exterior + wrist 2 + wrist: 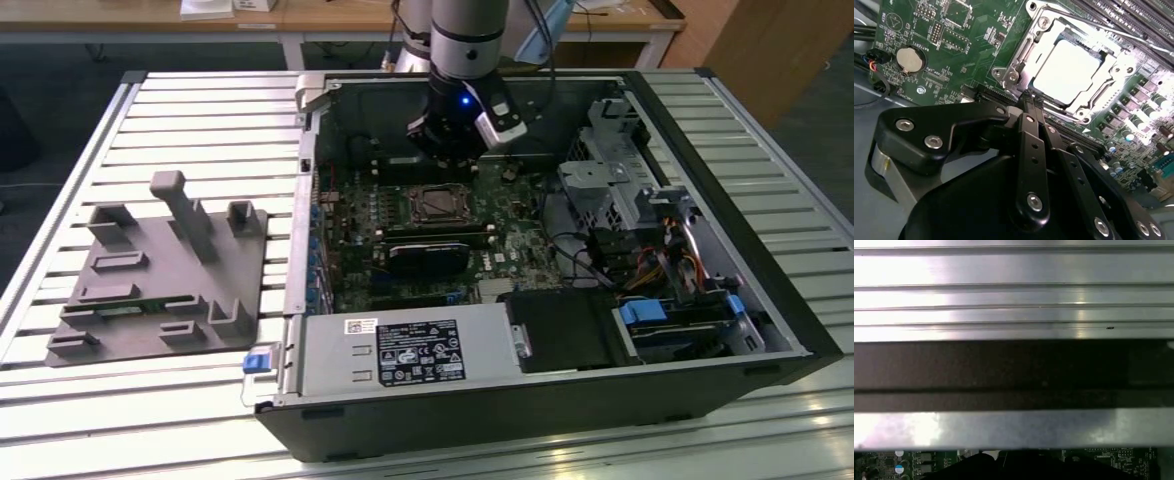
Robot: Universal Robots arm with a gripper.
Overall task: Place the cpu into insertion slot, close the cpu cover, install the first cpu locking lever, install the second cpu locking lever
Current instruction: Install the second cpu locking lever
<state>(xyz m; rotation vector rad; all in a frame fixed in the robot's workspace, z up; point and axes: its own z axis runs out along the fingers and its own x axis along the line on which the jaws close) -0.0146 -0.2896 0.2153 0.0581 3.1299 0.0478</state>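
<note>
**Gripper pressed together beside the loaded socket**

Hanging inside the open computer case [747,300], just beyond the insertion slot [439,205] in the exterior view. Gripper [1030,101] with black fingers [1030,150] brought together, nothing pinched between them, tips resting at the edge of the socket frame in the second wrist view. Directly ahead of the tips: the cpu [1066,70], seated flat in the slot, pale metal top glaring under the light. Around it, the cpu cover [1024,55] lying down over the chip's edges, square window showing the top. To one side of the gripper, a coin cell battery [909,58] on the green motherboard [959,35]. Well apart from the tool, at the exterior view's left, a grey fixture block [167,275] on the slatted table [160,400].
</note>
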